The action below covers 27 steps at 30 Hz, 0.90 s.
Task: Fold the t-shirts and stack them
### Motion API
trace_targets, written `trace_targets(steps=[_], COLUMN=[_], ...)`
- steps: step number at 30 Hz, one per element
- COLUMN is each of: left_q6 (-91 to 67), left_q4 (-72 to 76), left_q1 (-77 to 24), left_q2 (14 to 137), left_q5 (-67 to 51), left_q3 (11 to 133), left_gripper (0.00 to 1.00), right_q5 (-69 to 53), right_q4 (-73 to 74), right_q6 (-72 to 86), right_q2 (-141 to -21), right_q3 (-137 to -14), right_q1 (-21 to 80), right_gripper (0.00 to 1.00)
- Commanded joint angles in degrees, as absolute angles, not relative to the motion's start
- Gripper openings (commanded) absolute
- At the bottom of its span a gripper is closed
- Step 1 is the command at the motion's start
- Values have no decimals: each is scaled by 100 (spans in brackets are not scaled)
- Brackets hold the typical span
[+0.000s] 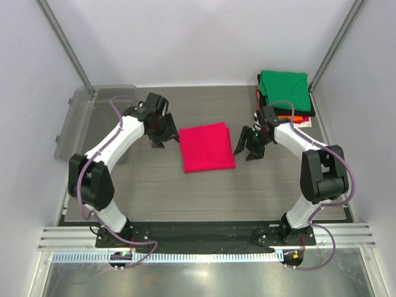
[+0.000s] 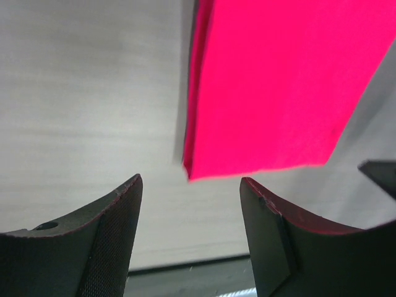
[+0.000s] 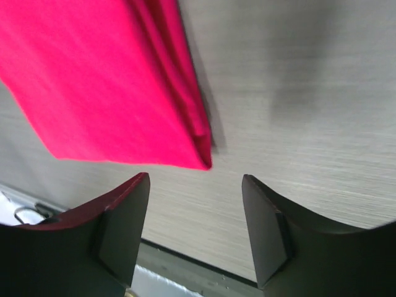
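The white-and-black left arm (image 1: 114,145) rises from its near base, elbows out to the left, then reaches in toward the middle. Its black two-finger left gripper (image 1: 166,141) points down, jaws apart, nothing between them. The matching right arm (image 1: 297,139) mirrors it, elbow out right. Its black right gripper (image 1: 246,153) also stands parted and empty.

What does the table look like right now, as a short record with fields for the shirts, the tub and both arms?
folded shirt: crimson-pink cloth t-shirt, folded flat, centre of grey table
stack: green folded t-shirt on top, other folded shirts beneath, far right corner
tub: clear plastic tub, left edge
left arm: jaws open, empty, beside pink shirt
right arm: jaws open, empty, beside pink shirt
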<state>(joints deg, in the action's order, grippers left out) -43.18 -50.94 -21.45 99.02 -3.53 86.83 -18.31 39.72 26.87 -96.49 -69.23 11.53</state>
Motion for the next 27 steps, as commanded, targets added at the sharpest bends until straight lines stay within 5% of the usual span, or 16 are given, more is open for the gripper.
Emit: trace_targets(steps=[1,8,21,25,27], left_q6=[-4446,-4851,-4738,-4667,-4536], left_q4=[-4808,-4711,-5256,-5379,-5458], left_q1=[-2294,-2443,-2443,-2443,-2443], left_q2=[9116,7631,6320,6118,6047], left_q5=[-334,-246,-44,140,158], left_q3=[7991,6603,5889,5836,5836], left_gripper=[65,63,63,63,63], right_q5=[-2390,-2391,-1969,-2004,-1820], right_q4=[3138,2550,1977,1977,2056], right_q6=[2874,3032,3734,3972,3990], right_q2=[-9457,-9483,-9668,-9248,-8791], right_q3=[-6364,-5652,-5326,-5361,-5361], right_q1=[1186,1493,2864,3681,3674], right_gripper=[65,50,24,32,60])
